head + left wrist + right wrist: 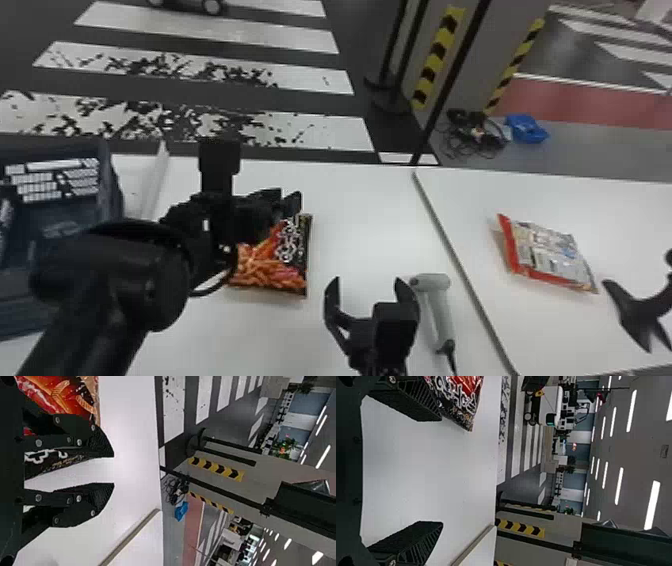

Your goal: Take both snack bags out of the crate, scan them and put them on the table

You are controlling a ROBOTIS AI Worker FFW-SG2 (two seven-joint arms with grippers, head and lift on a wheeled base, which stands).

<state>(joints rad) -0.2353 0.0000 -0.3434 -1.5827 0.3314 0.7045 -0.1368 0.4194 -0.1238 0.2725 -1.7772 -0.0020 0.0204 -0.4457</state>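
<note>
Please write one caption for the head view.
Left gripper open near one snack bag, right gripper open beside the scanner.

The left arm (100, 290) is black, with a rounded joint, a looping dark cable (218, 288) and a small white mark (205, 225). Silver screws (79, 442) stud its black fingers (102, 445); the right fingers (417, 405) are ribbed.

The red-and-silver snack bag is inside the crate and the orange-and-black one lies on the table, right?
Not quite: the head view shows the red-and-silver snack bag outside the crate, on the tabletop right of the seam. The orange-and-black bag does lie on the table.
</note>
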